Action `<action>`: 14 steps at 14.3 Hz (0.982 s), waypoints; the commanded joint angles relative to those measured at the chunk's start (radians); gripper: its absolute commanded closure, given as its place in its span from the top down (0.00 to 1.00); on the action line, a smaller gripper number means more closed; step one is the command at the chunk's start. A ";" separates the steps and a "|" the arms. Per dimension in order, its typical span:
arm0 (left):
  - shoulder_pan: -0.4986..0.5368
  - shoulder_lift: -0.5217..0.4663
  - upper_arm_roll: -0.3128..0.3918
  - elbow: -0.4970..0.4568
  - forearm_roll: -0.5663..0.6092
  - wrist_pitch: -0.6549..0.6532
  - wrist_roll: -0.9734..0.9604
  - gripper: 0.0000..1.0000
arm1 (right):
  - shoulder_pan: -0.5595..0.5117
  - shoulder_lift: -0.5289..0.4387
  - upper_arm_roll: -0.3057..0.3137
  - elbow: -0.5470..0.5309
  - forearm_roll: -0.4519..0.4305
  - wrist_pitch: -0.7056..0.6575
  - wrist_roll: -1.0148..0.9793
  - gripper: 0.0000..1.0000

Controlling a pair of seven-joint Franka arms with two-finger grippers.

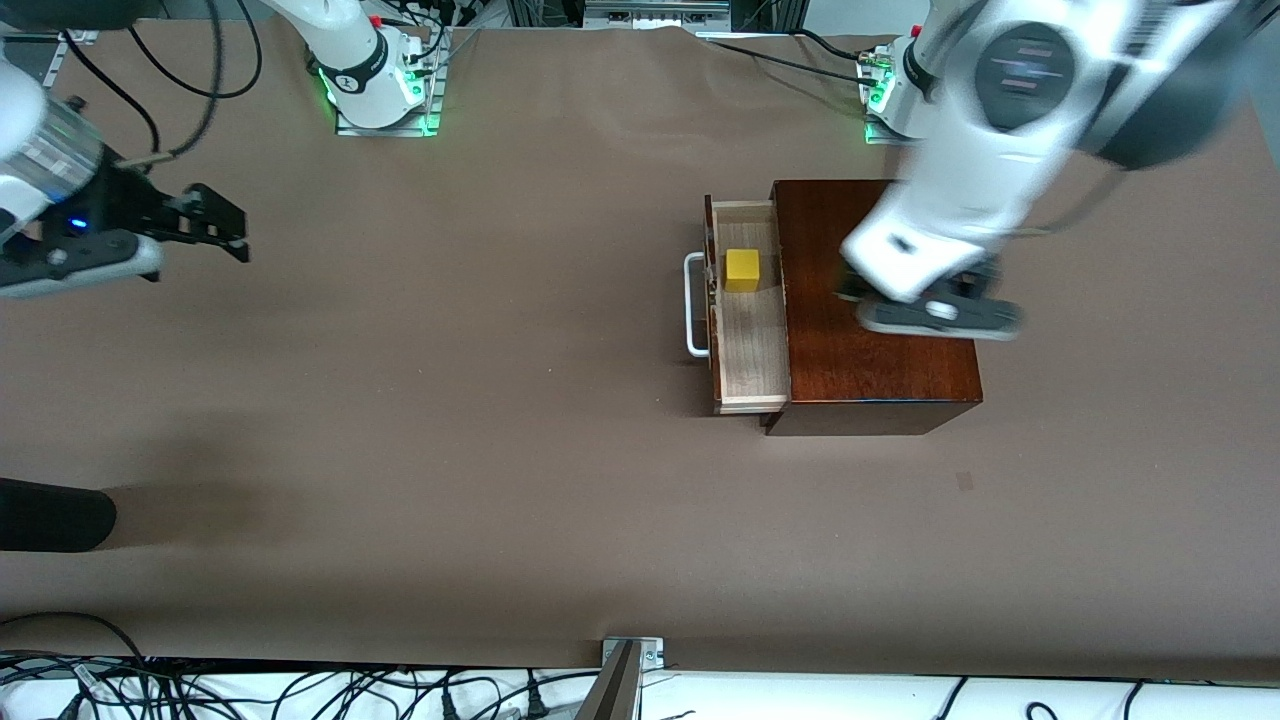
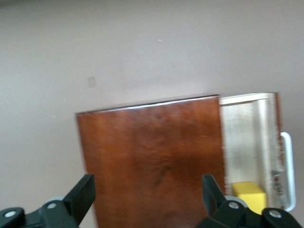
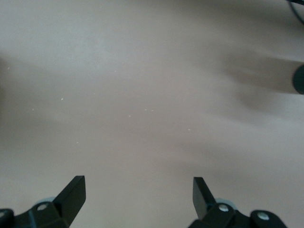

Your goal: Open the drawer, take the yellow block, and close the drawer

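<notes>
Drawer [image 1: 748, 330] is pulled out of the box [image 1: 875, 300], toward the right arm's end of the table, pale interior exposed. White handle [image 1: 692, 305] sits on the drawer front.

Block [image 1: 742, 270] lies inside the drawer, touching the floor, in the half farther from the front camera, close to the drawer front. In the front view it's at about 12 o'clock from the drawer's centre.

Left gripper [image 2: 148, 202] hangs over the box top, fingers spread wide, nothing between them. From it, in the front view, the block is at roughly 9 o'clock.

Right gripper [image 1: 222, 222] is up over bare table [image 1: 450, 400] at its own end, well apart from the box, jaws apart and empty; this arm is starting toward the drawer. Front view puts it at 9 o'clock from the drawer.
</notes>
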 commanded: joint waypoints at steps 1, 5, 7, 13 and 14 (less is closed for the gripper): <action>0.158 -0.030 -0.012 -0.001 -0.061 -0.035 0.189 1.00 | 0.087 0.047 0.020 0.008 0.014 -0.009 -0.009 1.00; 0.202 -0.087 0.037 -0.016 -0.072 -0.065 0.270 1.00 | 0.214 0.049 0.113 0.013 0.013 0.008 -0.103 1.00; 0.084 -0.119 0.215 -0.056 -0.126 -0.062 0.297 1.00 | 0.294 0.087 0.158 0.014 0.016 0.068 -0.131 1.00; -0.077 -0.341 0.450 -0.358 -0.193 0.147 0.384 1.00 | 0.526 0.364 0.185 0.212 -0.009 0.253 -0.230 1.00; -0.086 -0.367 0.450 -0.401 -0.188 0.193 0.378 1.00 | 0.544 0.413 0.185 0.258 -0.012 0.275 -0.262 1.00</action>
